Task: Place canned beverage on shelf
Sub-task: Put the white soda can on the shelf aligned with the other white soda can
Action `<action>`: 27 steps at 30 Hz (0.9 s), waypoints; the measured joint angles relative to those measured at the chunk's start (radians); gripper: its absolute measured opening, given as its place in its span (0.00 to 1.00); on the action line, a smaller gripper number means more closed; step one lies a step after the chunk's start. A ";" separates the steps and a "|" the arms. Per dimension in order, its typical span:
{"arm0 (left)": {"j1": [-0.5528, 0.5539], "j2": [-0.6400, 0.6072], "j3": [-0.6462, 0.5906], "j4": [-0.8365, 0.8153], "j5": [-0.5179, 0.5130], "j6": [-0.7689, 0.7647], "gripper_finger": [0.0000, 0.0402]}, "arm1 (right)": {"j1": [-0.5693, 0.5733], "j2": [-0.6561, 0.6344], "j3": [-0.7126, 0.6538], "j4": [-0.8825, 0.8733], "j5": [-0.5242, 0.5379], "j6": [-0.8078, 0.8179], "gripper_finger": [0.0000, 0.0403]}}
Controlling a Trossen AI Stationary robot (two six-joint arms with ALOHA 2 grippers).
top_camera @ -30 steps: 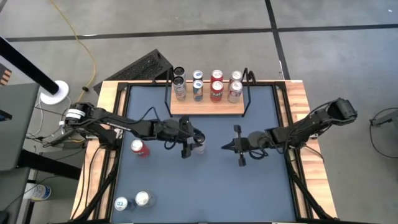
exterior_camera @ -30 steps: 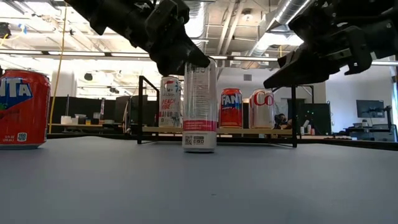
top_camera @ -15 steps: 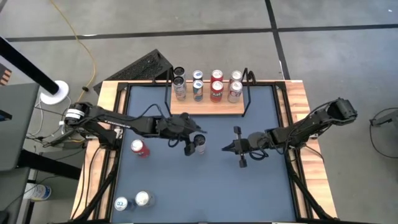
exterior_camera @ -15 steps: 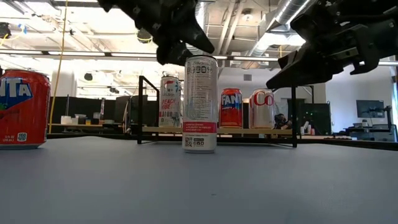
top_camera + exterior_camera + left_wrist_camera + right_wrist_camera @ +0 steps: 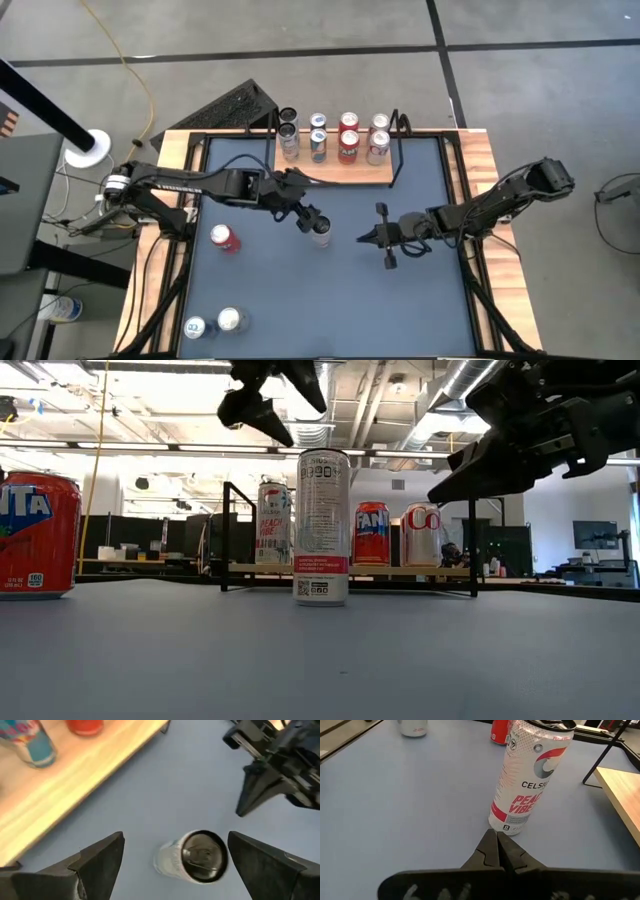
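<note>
A tall white Celsius can [image 5: 320, 232] stands upright on its base on the blue table top, also in the low view [image 5: 322, 525] and the right wrist view [image 5: 530, 775]. My left gripper [image 5: 310, 218] is open and hovers above the can's top [image 5: 200, 856], clear of it in the low view [image 5: 278, 400]. My right gripper [image 5: 362, 238] is shut and empty, to the can's right, its tips [image 5: 496, 840] pointing at the can. The shelf [image 5: 335, 172] stands at the far edge and holds several cans.
A red Fanta can [image 5: 223, 238] stands left of the middle, also in the low view [image 5: 35, 535]. Two more cans [image 5: 212, 323] stand at the near left corner. Wooden rails [image 5: 480, 160] and black frame bars border the table.
My left gripper has come off the tall can's top and gone up and a little toward the table's far edge. The can stays upright in the same place on the table.
</note>
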 joint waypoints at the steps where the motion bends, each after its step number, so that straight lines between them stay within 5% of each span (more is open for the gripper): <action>1: 0.003 0.005 0.011 -0.010 0.017 -0.006 0.85 | 0.000 0.000 0.000 0.000 0.000 0.000 0.00; 7: -0.012 0.093 0.124 -0.066 0.066 0.011 0.85 | 0.000 0.000 0.000 -0.003 0.000 0.000 0.00; 15: -0.024 0.277 0.352 -0.348 0.055 0.000 0.85 | 0.000 0.000 0.000 -0.015 0.000 0.003 0.00; 27: -0.036 0.344 0.388 -0.361 0.124 -0.022 0.85 | 0.000 0.000 0.000 -0.030 -0.001 0.003 0.00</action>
